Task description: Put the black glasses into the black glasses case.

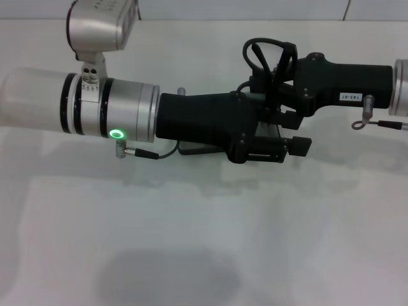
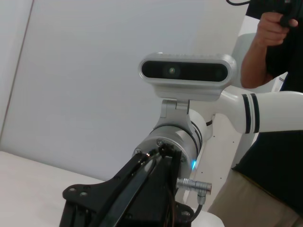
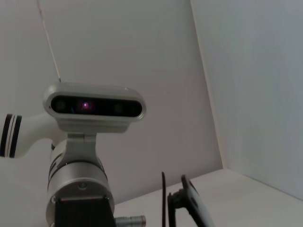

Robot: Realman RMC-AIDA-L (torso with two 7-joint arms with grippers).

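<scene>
In the head view both arms meet at mid-table. My right gripper (image 1: 275, 89) reaches in from the right. Thin black wire loops, the black glasses (image 1: 268, 52), stick up from its tip, so it looks shut on them. The glasses also show as thin black pieces in the right wrist view (image 3: 187, 203). My left gripper (image 1: 280, 141) reaches in from the left, just below and in front of the right one. The black glasses case is mostly hidden under the left arm. Only a dark grey edge (image 1: 194, 149) shows on the table, and I cannot be sure it is the case.
The white table (image 1: 204, 242) stretches toward me, with a wall behind it. The left wrist view shows the right arm's wrist camera (image 2: 184, 73) and a person (image 2: 274, 94) standing behind. The right wrist view shows the left arm's wrist camera (image 3: 92, 106).
</scene>
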